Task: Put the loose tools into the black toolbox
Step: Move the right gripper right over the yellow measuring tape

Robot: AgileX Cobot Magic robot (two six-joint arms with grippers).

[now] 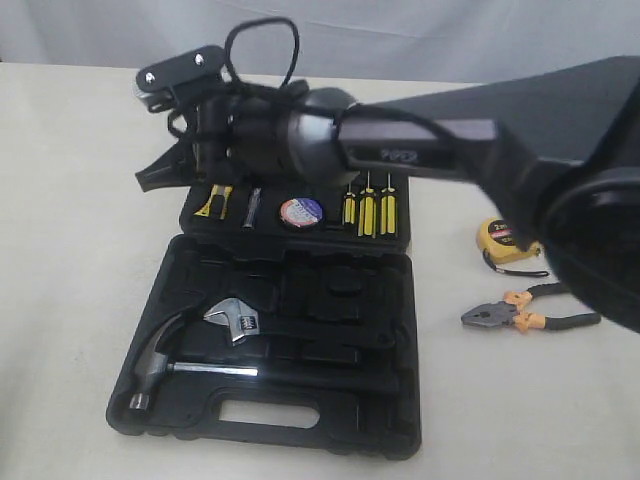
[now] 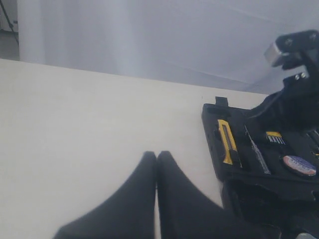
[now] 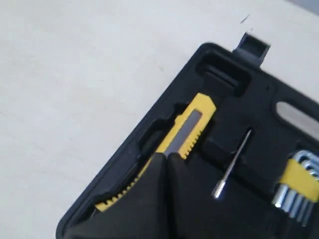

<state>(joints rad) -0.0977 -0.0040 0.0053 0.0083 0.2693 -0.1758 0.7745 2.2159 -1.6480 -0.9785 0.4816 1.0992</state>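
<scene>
Two of your loose tools lie outside the black toolbox point(image 1: 395, 400): the yellow tape measure point(image 1: 497, 238) and the pliers with orange-black handles point(image 1: 525, 312). Both are on the table point(image 1: 70, 300) just to the box's right, near each other but apart. Expect the tape measure to be a compact, hard, smooth case that may slip, so pinch it across its flat sides. The pliers look stiff and head-heavy, so take them close to the pivot or across both rubbery handles, or they will likely tip. The yellow-black utility knife point(image 3: 192, 124) and the black tape roll point(image 1: 301, 212) sit in slots in the lid. Your right gripper point(image 3: 167, 157) reaches across to the lid's far left corner, its fingers pressed together and empty, right over the knife; you cannot tell whether they touch it. Your left gripper point(image 2: 156, 154) is closed too, holding nothing, above bare table to the left of the box.
</scene>
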